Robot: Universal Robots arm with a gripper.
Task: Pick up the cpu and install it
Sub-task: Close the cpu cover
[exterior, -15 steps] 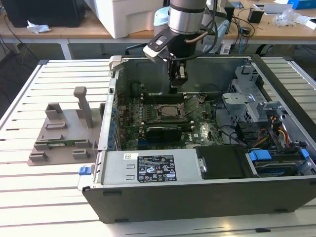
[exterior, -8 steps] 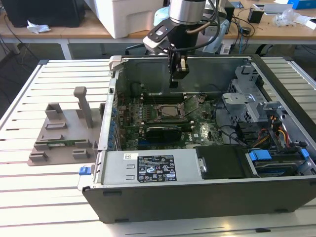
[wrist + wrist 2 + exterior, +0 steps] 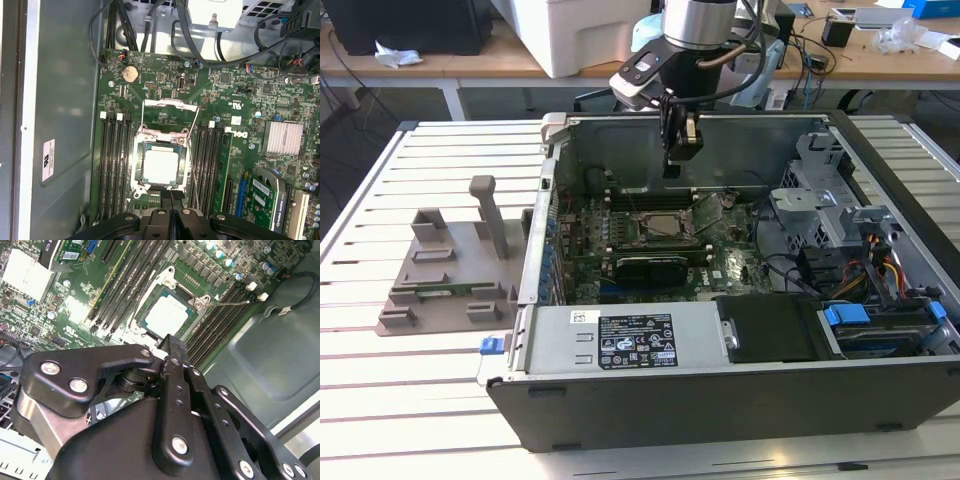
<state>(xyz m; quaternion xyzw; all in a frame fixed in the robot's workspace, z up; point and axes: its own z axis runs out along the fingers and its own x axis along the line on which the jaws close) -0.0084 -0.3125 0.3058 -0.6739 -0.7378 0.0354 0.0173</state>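
The cpu (image 3: 162, 166) is lying flat in the socket (image 3: 141, 187) on the green motherboard (image 3: 240, 100) inside the open computer case (image 3: 740, 400). Its silvery top is facing up and its edges are sitting square within the socket in both wrist views, so the picking up and placing are looking done. The gripper (image 3: 171, 196) is hovering above the board just beside the chip, apart from it, and its fingers (image 3: 166, 201) are pressing together with nothing between them. The metal hold-down frame (image 3: 169, 103) is looking flipped back off the chip and the thin wire lever (image 3: 231, 302) is standing free, so by my judgement the clamping down is what is left of the install. The grey holder block (image 3: 450, 270) is sitting outside the case on the slatted counter (image 3: 380, 400), toward the exterior view's left. As for writing, a white sticker (image 3: 48, 160) is clinging to the case's inner wall and a large black label (image 3: 635, 340) is covering part of the silver box (image 3: 560, 345) near the case's front edge. White lettering is also dotting the board, but none of it is coming through clearly enough to make out.
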